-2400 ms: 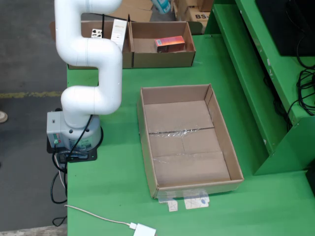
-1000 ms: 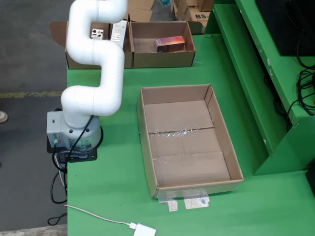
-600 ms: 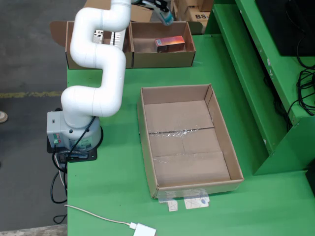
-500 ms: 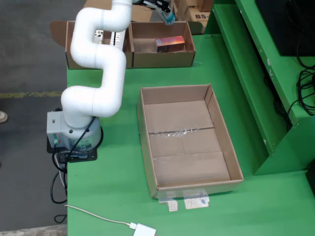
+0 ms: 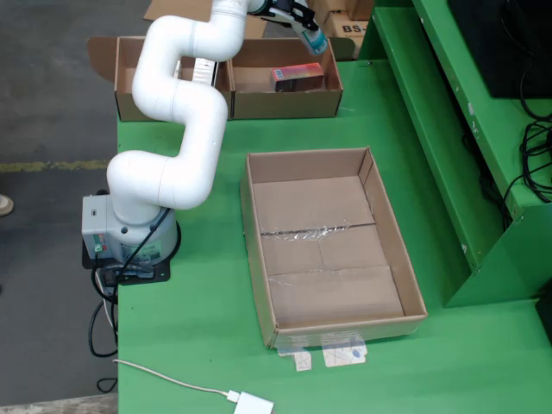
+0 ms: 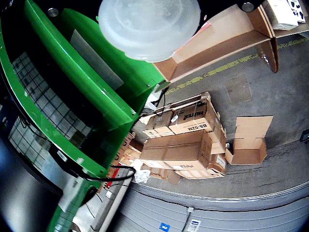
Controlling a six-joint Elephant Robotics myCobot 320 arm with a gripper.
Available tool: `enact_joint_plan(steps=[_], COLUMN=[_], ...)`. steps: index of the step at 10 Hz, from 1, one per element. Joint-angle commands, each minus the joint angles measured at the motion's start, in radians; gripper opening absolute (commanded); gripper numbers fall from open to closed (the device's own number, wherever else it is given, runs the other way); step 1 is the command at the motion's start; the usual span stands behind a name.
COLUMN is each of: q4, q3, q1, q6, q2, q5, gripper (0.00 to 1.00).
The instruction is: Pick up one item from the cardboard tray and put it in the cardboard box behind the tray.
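— Well, inside the cardboard tray [image 5: 328,250]?
— Bare taped bottom only. Orange carton [image 5: 297,77] lying in the cardboard box [image 5: 285,103] behind; white packet [image 5: 202,71] in the adjoining compartment.
— Gripper [image 5: 312,36]?
— Poised above the box's far rim; holding a clear, blue-ended bottle-like item.

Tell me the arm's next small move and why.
Probably shift the gripper slightly left, keeping it over the back box: it hangs high above the back box, where a red carton lies, and I see it carrying a clear, blue-ended bottle-like item to put in there. The tray looks empty, though.
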Motion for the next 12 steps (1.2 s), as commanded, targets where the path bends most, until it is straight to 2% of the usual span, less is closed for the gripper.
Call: enact_joint_plan(steps=[1, 6, 8, 9, 10, 11, 12], q4=[0.015, 0.015, 0.015, 0.015, 0.015, 0.015, 0.015], q3=[0.029, 0.029, 0.029, 0.029, 0.029, 0.029, 0.029], q1=[-0.036, -0.038, 0.010, 0.064, 0.064, 0.093, 0.093], q6=[-0.007, -0.004, -0.032, -0.084, -0.065, -0.095, -0.063], q2=[0.030, 0.001, -0.006, -0.013, -0.013, -0.030, -0.030], q5=[-0.010, -0.010, -0.010, -0.010, -0.010, -0.010, -0.010], gripper=[0.00, 0.00, 0.00, 0.00, 0.00, 0.00, 0.00])
